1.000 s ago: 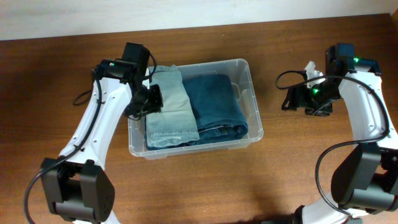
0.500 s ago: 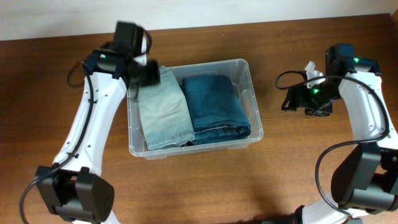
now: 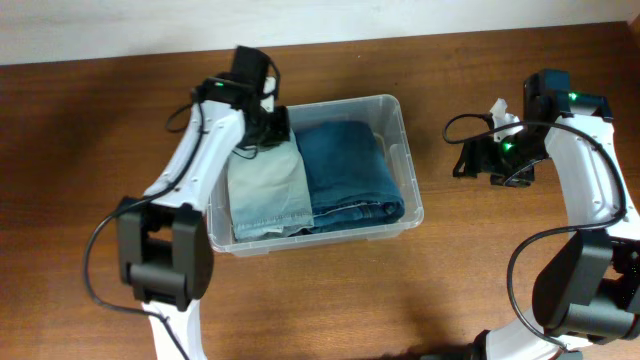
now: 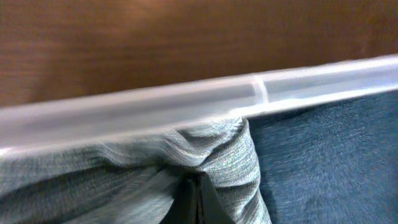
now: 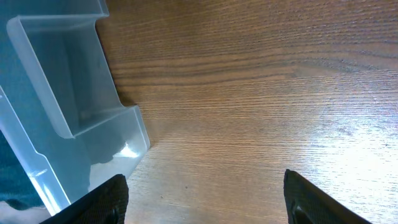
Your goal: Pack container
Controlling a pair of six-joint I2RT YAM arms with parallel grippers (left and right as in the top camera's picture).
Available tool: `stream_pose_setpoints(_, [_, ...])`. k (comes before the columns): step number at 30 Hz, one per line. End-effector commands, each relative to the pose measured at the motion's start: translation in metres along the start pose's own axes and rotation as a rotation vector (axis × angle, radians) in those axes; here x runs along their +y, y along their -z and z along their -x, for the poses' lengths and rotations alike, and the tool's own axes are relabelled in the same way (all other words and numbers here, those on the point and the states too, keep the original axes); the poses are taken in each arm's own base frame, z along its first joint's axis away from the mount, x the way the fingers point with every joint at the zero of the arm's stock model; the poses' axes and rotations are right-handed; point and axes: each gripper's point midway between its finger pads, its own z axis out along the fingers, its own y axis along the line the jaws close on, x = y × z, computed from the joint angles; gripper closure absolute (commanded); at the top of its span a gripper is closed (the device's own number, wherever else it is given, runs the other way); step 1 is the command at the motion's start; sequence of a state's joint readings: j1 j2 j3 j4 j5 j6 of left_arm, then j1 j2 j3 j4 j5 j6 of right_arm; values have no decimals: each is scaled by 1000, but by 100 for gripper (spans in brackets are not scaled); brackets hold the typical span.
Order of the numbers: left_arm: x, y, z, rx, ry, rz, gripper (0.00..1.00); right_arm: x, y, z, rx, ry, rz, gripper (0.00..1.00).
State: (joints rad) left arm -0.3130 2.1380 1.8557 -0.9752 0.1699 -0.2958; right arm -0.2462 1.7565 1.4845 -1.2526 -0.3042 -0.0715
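Observation:
The clear container (image 3: 330,236) sits at mid-table and holds folded light grey-blue jeans (image 3: 268,195) on its left and folded dark blue jeans (image 3: 348,170) on its right. My left gripper (image 3: 272,130) is at the bin's far left corner, shut on a bunched fold of the light jeans (image 4: 137,180). In the left wrist view the shut fingers (image 4: 198,202) pinch the cloth just inside the container's rim (image 4: 186,106), beside the dark jeans (image 4: 329,155). My right gripper (image 3: 478,160) is open and empty over the table right of the bin. The right wrist view shows its spread fingers (image 5: 205,202) and the container's corner (image 5: 68,99).
The brown wooden table (image 3: 450,290) spreads around the bin, with bare wood (image 5: 249,93) between the bin and my right gripper. A pale wall strip (image 3: 100,25) runs along the table's far edge.
My left gripper has moved from the bin's left side up and right to its far left corner. The light jeans have shifted and bunched under it. The right arm has not moved.

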Motion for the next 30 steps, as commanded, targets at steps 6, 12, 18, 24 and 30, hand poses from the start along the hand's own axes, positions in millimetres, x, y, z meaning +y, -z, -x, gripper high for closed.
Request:
stream_pose_setpoints(6, [-25,-9,-31,133,-70,-48,100,2,11,0,-33,7,-4,27])
stream_pose_setpoints(12, [-17,114,-20,-10,-66,-24,99,2,11,1,-35,7,-5,27])
stream_pose_setpoints(18, [21,162,-58,13,-122,297,91,4,11,4,-50,13,7,14])
stream_pose_setpoints(24, [89,189,-13,-197,116,460,47,37,26,42,-182,196,-78,2])
stream_pose_setpoints(30, [164,209,8,-309,369,494,1,77,34,89,-386,341,-127,2])
